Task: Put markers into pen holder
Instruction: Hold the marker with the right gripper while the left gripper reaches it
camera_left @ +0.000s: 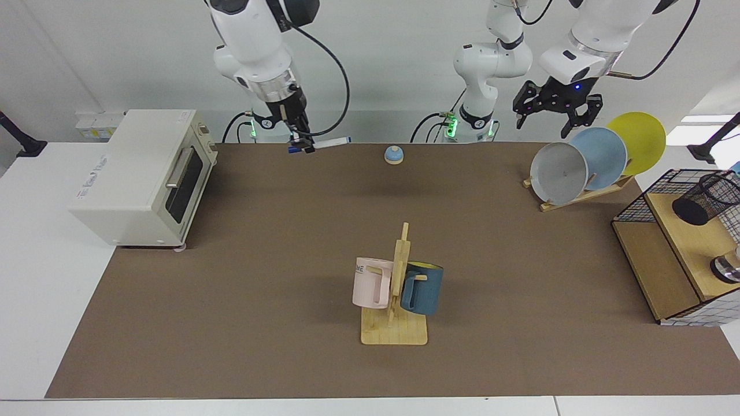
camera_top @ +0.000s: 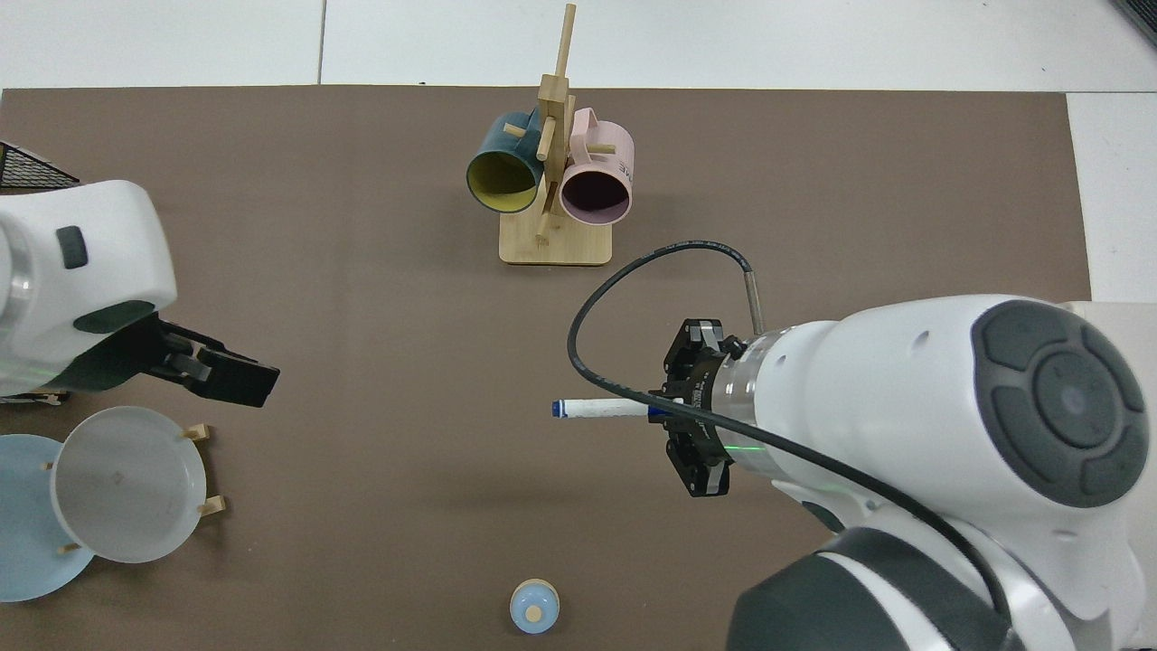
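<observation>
White glossy arms, dark grey joint caps, black claws, black cables.
</observation>
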Robot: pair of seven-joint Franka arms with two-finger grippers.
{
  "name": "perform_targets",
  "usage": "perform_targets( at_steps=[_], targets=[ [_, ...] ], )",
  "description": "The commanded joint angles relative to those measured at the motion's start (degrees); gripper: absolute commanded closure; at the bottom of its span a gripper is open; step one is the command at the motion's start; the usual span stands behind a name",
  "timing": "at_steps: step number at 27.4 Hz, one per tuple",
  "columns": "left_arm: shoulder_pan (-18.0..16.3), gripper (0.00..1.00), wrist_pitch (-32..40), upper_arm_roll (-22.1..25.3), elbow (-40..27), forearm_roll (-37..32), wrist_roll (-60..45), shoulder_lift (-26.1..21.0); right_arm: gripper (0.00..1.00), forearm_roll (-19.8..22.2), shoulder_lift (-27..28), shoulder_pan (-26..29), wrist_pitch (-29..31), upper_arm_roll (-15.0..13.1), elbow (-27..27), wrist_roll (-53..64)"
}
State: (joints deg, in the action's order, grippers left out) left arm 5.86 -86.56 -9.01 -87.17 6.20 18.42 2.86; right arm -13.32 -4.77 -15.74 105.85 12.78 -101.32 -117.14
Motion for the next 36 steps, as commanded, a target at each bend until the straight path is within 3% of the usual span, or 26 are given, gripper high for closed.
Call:
perform_targets(
  at_steps=[1, 7, 16, 21, 29, 36],
  targets=[
    [2.31, 0.0, -8.78, -0.31, -2.12, 2.15, 11.97, 0.92, 1.0, -1.27, 0.64, -0.26, 2.78, -0.21, -0.19, -1.07],
    [2.66, 0.0, -10.55, -0.4, -2.91, 7.07, 25.77, 0.75, 1.0, -1.79, 2.13, -1.49, 4.37, -0.21, -0.19, 0.5],
    [8.38, 0.01, -15.56, -1.8, -5.99, 7.43, 32.29, 0.31, 1.0, -1.79, 5.21, -2.89, 6.83, -0.21, -0.19, 9.29],
    [11.62, 0.01, -16.27, -1.98, -6.26, 7.51, 32.12, -0.22, 1.0, -1.62, 5.3, -4.04, 6.83, -0.21, -0.19, 12.02],
    [13.03, 0.01, -17.32, -2.24, -6.34, 7.51, 32.3, -3.3, 1.0, -1.27, 5.39, -4.13, 6.83, -0.21, 0.16, 12.73],
    [13.39, 0.03, -18.38, -2.77, -9.33, 8.04, 32.47, -2.6, 1.0, -1.0, 5.56, -3.77, 6.65, -0.3, 0.77, 12.9]
  ],
)
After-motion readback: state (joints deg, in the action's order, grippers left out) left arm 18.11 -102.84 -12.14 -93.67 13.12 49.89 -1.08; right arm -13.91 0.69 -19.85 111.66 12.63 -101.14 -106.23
